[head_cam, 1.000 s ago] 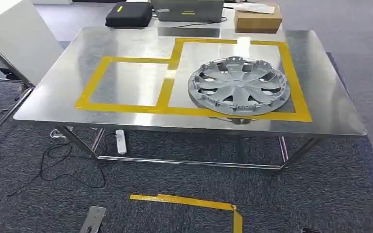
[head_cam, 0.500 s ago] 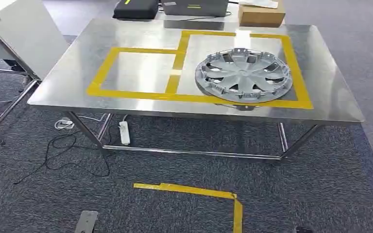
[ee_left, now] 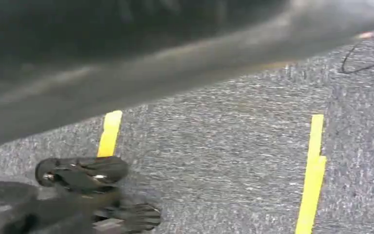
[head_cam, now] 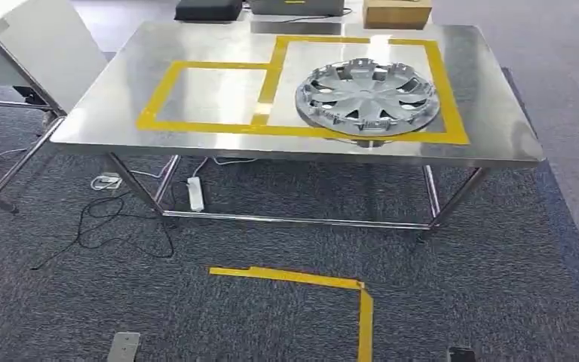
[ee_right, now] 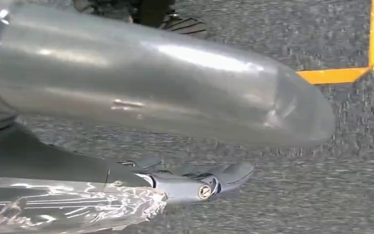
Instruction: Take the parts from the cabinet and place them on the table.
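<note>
Hubcap (head_cam: 367, 98) already sits in the table's (head_cam: 490, 128) right taped box; left box bare. Both hands' (ee_left: 87, 195) (ee_right: 195, 183) grip? Empty.

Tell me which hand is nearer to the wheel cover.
Probably the right hand: the wheel cover lies on the table's right half. The left hand and it hang over carpet, away from the table.

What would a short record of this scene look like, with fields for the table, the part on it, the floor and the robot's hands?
table: steel table marked with two yellow tape boxes
part: silver wheel cover lying in the right-hand box
floor: grey carpet, yellow tape corner, white power strip
left hand: left hand hangs over carpet, holds nothing
right hand: right hand hangs over carpet, fingers bare
</note>
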Controlling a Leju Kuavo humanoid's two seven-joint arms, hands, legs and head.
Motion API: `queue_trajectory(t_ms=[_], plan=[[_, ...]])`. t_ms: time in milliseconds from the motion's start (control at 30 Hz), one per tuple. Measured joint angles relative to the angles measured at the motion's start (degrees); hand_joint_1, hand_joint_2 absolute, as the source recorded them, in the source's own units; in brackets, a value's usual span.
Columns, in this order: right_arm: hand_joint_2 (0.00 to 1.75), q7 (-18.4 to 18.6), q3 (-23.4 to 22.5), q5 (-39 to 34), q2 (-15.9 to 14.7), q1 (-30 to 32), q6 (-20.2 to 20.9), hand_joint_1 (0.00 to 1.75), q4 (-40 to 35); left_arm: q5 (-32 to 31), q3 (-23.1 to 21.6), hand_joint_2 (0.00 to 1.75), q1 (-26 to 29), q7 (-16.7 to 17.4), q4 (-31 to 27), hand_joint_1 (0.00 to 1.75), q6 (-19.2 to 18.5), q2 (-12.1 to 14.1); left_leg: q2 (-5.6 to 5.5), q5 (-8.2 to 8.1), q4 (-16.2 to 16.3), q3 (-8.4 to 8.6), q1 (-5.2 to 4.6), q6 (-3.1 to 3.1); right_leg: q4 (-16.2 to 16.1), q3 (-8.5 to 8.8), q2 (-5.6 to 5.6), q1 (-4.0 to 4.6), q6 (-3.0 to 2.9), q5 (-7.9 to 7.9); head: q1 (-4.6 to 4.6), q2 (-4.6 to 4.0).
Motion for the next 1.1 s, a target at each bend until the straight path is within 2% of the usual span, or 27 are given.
queue_trajectory(t_ms=[33,67,133,167,200,267,300,333,400,433,467,500,533,600,633,667,700,767,800,833,867,900,933,967,1000,1033,1100], plan=[[0.0,0.1,0.0,0.0,0.0,-0.1,0.1,0.0,0.2,0.1,0.3,0.0,-0.1,-0.2,0.0,0.0,0.0,0.0,-0.07,-0.38,-0.7,0.06,-0.13,0.34,-0.1,-0.13,-0.27,-0.07,0.38,0.6,0.15,0.0],[0.0,0.1,-0.1,0.0,0.0,-0.2,0.3,0.0,0.3,0.1,0.5,0.0,-0.1,-0.3,0.0,0.0,-0.1,0.0,-0.2,0.07,-0.6,-0.51,-0.31,0.55,-0.3,-0.22,-0.44,-0.21,0.72,1.2,0.02,0.0],[0.0,-0.2,-0.3,0.1,0.0,-0.2,0.7,0.0,0.5,0.1,0.8,0.0,0.3,-0.3,0.0,0.0,-0.2,0.1,-0.32,1.39,-0.8,-1.69,-0.24,1.64,-0.5,-0.68,-0.5,-0.4,1.46,1.72,0.02,0.0],[0.0,-0.6,-0.4,0.1,0.0,-0.2,1.0,0.0,0.6,0.1,1.0,0.0,0.4,-0.3,0.0,0.0,-0.3,0.1,-0.35,2.12,-0.8,-2.49,-0.19,2.13,0.5,-1.41,0.09,-0.5,1.61,-0.58,0.06,0.0],[0.0,-1.0,-0.6,0.0,0.0,-0.1,1.5,0.0,0.6,0.1,1.2,0.0,0.4,-0.3,0.0,0.0,-0.4,0.1,-0.48,2.8,-0.8,-3.35,-0.21,2.6,3.1,-2.25,0.39,-0.44,1.67,-4.35,0.33,0.0],[0.0,-1.3,-1.0,-0.1,0.1,-0.3,2.2,0.0,0.7,0.0,1.5,0.0,0.4,-0.3,0.0,0.0,-0.6,0.2,-1.02,4.37,-0.8,-5.14,-0.47,2.85,11.5,-4.31,0.82,-0.39,1.68,-11.25,0.33,0.0],[0.0,-1.4,-1.1,-0.1,0.1,-0.4,2.4,0.0,0.7,0.0,1.7,0.0,0.4,-0.3,0.0,0.0,-0.6,0.2,-1.27,5.23,-0.7,-6.24,-0.65,2.9,15.4,-4.71,0.89,-0.37,1.59,-12.55,0.31,0.0],[0.0,-1.4,-1.3,-0.1,0.1,-0.5,2.4,0.0,0.7,0.0,1.9,0.0,0.5,-0.3,0.0,0.0,-0.6,0.2,-1.65,6.1,-0.6,-7.44,-0.76,2.84,17.6,-4.35,0.94,-0.28,1.45,-11.6,0.24,0.0],[0.0,-1.6,-1.5,-0.1,0.1,-0.5,2.4,0.0,0.7,0.0,2.1,0.0,0.5,-0.3,0.0,0.0,-0.6,0.2,-2.56,7.6,-0.3,-9.63,-0.87,2.57,15.4,-0.61,1.22,0.01,0.94,-6.58,0.26,0.0],[0.0,-1.7,-1.5,0.0,0.1,-0.6,2.5,0.0,0.7,-0.1,2.1,0.0,0.5,-0.3,0.0,0.0,-0.9,0.3,-3.17,8.38,-0.2,-10.62,-0.89,2.4,11.3,2.85,1.91,0.09,0.47,-4.76,0.28,0.0],[0.0,-1.8,-1.6,0.0,0.1,-0.6,2.5,0.0,0.7,-0.2,2.1,0.0,0.5,-0.3,0.0,0.0,-1.3,0.3,-3.85,9.13,-0.2,-11.17,-0.9,2.2,6.0,6.93,3.86,0.19,-0.11,-5.08,0.24,0.0],[0.0,-1.8,-1.6,0.2,0.1,-0.8,2.5,0.0,0.7,-0.4,2.1,0.0,0.4,-0.3,0.0,0.0,-1.7,0.4,-4.23,9.69,0.0,-11.7,-1.09,1.93,-0.2,11.87,6.44,0.48,-0.61,-7.26,0.28,0.0],[0.0,-1.8,-1.6,0.5,0.3,-0.9,2.5,0.0,0.7,-0.4,2.1,0.0,0.3,-0.3,0.0,0.0,-2.0,0.6,-4.83,10.65,0.1,-12.07,-1.26,1.81,-5.4,14.23,6.3,0.01,-0.54,-8.96,0.15,0.0],[0.0,-1.2,-1.6,1.7,0.8,-1.1,1.5,0.0,0.8,0.4,2.6,0.0,0.7,-0.3,0.0,0.0,-3.1,1.6,-6.03,12.06,-0.5,-12.4,-0.95,1.11,-4.3,13.1,5.11,0.64,-0.73,-8.5,0.42,0.0],[0.0,-0.7,-1.6,2.1,1.1,-1.1,0.6,0.0,0.8,0.7,3.2,0.0,1.1,-0.3,0.0,0.0,-3.7,2.5,-6.86,12.72,-0.4,-12.69,-1.13,0.68,-4.5,12.64,4.49,0.46,-1.15,-7.89,0.3,0.0],[0.0,-0.7,-1.6,2.5,2.0,-1.3,-0.4,0.0,1.1,0.8,3.6,0.0,1.5,-0.2,0.0,0.0,-4.4,3.1,-5.35,11.42,0.2,-13.11,-0.92,0.55,-4.4,12.19,3.23,0.16,-1.63,-7.34,0.51,0.0],[0.0,-0.7,-1.6,2.7,2.5,-1.6,-1.0,0.0,1.2,0.7,3.8,0.0,2.0,0.0,0.0,0.0,-4.9,3.8,-3.18,7.55,2.6,-13.86,-0.84,0.18,-4.4,11.52,2.74,0.22,-2.45,-6.76,0.19,0.0],[0.0,-0.7,-1.6,3.0,3.1,-1.4,-1.2,0.0,1.4,0.5,3.9,0.0,2.0,0.0,0.0,0.0,-5.2,4.5,-1.51,0.25,11.3,-16.01,-0.27,-0.83,-4.2,10.27,0.63,0.32,-2.5,-5.79,-0.11,0.0],[0.0,-0.7,-1.6,2.9,3.2,-1.5,-1.3,0.0,1.5,0.4,4.0,0.0,2.0,0.0,0.0,0.0,-5.3,4.6,-1.22,-1.41,15.5,-16.78,0.01,-1.25,-4.1,9.61,-0.32,0.31,-2.36,-5.37,-0.22,0.0],[0.0,-0.8,-1.6,2.9,3.3,-1.5,-1.2,0.0,1.5,0.0,4.0,0.0,2.0,0.1,0.0,0.0,-5.3,4.8,-1.06,-1.18,18.4,-16.94,0.36,-1.6,-3.9,8.86,-1.31,0.27,-2.25,-5.07,-0.17,0.0],[0.0,-0.9,-1.6,2.9,3.3,-1.5,-0.7,0.0,1.5,-0.4,4.1,0.0,2.2,0.2,0.0,0.0,-5.1,4.8,-0.89,0.8,18.9,-16.06,0.78,-1.96,-3.5,8.03,-2.38,0.25,-2.07,-4.76,-0.2,0.0],[0.0,-1.1,-1.6,2.9,3.2,-1.5,0.3,0.0,1.5,-0.9,4.2,0.0,2.3,0.1,0.0,0.0,-4.8,4.9,-0.62,3.13,17.3,-14.1,1.13,-2.16,-3.1,7.21,-3.26,0.23,-1.88,-4.57,-0.18,0.0],[0.0,-1.1,-1.7,2.4,3.2,-1.5,1.5,0.0,1.5,-1.2,4.3,0.0,2.3,0.0,0.0,0.0,-4.7,4.9,-0.12,4.69,13.8,-11.18,1.34,-2.26,-2.6,6.7,-3.99,0.17,-1.67,-4.44,-0.18,0.0],[0.0,-1.3,-1.9,1.7,3.1,-1.5,3.2,0.0,1.5,-1.7,4.3,0.0,2.3,-0.3,0.0,0.0,-4.5,4.7,1.42,4.87,8.6,-7.16,1.4,-2.26,-2.2,6.83,-4.58,0.18,-1.45,-4.32,-0.18,0.0],[0.0,-1.7,-2.3,1.4,3.1,-1.4,4.9,0.0,1.2,-2.2,4.3,0.0,2.1,-0.3,-0.1,0.0,-4.3,4.3,4.42,3.49,3.9,-3.2,1.3,-2.07,-2.0,6.52,-5.2,0.45,-1.15,-4.31,-0.33,0.0],[0.0,-2.1,-2.7,1.4,3.1,-1.2,5.9,0.0,1.0,-2.6,4.3,0.0,1.7,-0.3,-0.5,0.0,-4.2,4.1,4.74,2.43,0.8,-1.72,0.76,-1.36,-1.6,5.98,-5.95,0.47,-0.73,-4.2,-0.46,0.0],[0.0,-2.4,-3.1,1.7,2.9,-1.3,7.1,0.0,0.6,-3.0,4.3,0.0,1.3,-0.4,-0.7,0.0,-3.3,3.1,3.64,1.81,0.4,-2.61,0.55,-0.2,-1.2,6.02,-7.33,0.48,0.07,-3.68,-0.59,0.0]])
